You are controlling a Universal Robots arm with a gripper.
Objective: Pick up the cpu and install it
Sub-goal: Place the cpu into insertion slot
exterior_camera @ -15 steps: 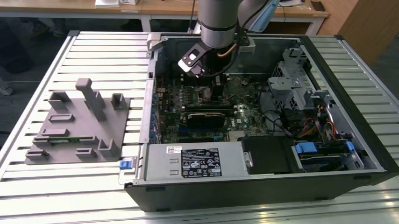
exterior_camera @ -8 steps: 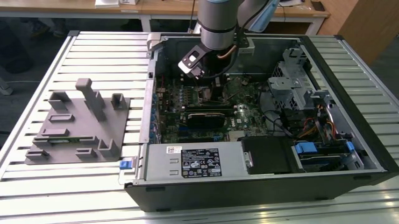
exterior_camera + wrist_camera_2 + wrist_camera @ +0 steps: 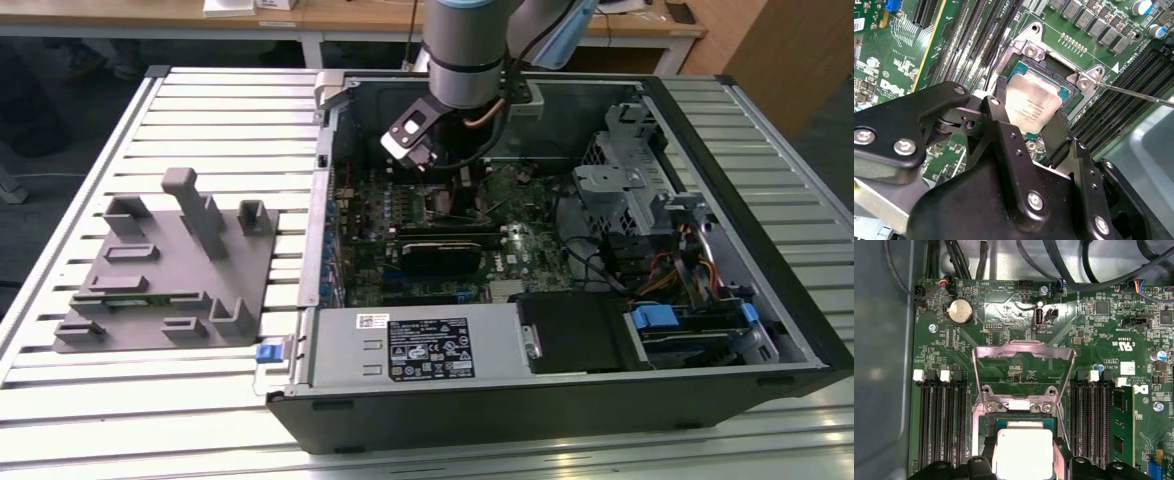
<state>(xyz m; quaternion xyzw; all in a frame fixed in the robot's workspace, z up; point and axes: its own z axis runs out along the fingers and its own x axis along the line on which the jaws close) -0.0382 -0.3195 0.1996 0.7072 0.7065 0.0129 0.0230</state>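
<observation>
My pincer [image 3: 1030, 111] is pinching the cpu [image 3: 1031, 97] by two opposite edges, right over the open socket [image 3: 1054, 67] on the motherboard [image 3: 899, 60] inside the computer case [image 3: 801, 320], with the load plate [image 3: 1024, 349] standing raised beside it. The danger I judge is a crooked seating (the chip looks slightly tilted against the frame, and I cannot tell whether it touches yet). A corner landing off-square could bend the contacts, or a slipping grip could drop it askew.
</observation>
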